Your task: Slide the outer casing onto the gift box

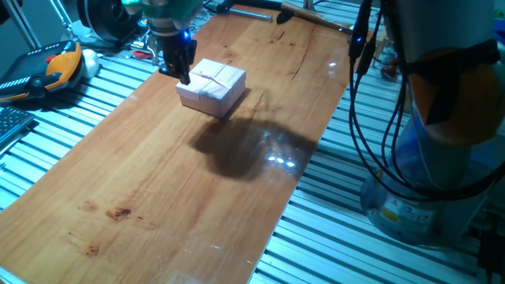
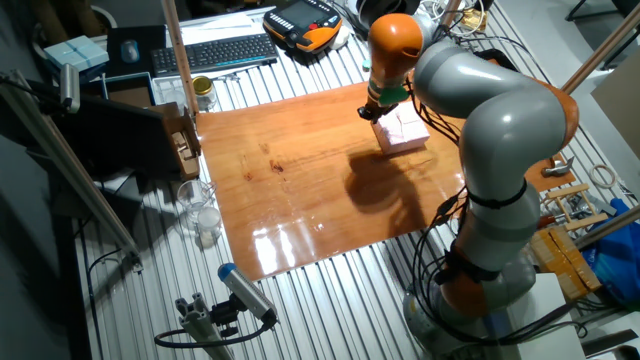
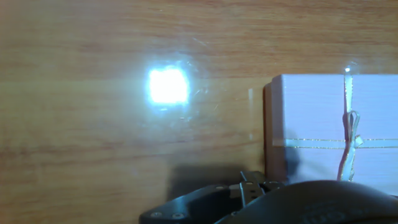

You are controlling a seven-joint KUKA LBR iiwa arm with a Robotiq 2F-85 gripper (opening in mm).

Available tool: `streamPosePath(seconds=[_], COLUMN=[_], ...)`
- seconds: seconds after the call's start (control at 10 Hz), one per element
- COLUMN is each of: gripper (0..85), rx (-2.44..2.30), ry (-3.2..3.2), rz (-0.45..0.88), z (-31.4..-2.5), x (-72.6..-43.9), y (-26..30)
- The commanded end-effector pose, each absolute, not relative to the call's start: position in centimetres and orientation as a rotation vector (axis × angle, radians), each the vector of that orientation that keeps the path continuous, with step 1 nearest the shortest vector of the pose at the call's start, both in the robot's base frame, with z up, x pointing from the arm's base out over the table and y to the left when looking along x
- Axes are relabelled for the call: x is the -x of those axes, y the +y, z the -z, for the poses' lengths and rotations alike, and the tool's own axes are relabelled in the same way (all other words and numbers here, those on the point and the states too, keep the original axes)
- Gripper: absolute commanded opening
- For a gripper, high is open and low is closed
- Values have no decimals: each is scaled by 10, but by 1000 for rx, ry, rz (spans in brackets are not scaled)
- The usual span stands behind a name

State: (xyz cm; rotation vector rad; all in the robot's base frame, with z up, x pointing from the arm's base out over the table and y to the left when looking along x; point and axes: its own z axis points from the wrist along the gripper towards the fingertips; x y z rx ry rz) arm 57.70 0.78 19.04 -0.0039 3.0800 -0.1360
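End effector well above the table near the outer casing, toward the far end of the wooden surface.

The arm reaches down steeply from above, its dark fingers at the casing's 9 o'clock edge in one fixed view; whether they touch it, or stand spread or pressed together, cannot be told. In the hand view the casing is cut off at 3 o'clock, and glare blots the wood. The gift box can be made out.
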Motion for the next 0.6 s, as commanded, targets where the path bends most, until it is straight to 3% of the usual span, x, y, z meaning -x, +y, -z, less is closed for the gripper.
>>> streamPosePath(seconds=[0.0,0.5], gripper=[0,0], rx=[16,0], ry=[3087,3101], rz=[123,57], z=[-195,-211], x=[-575,-556], y=[6,7])
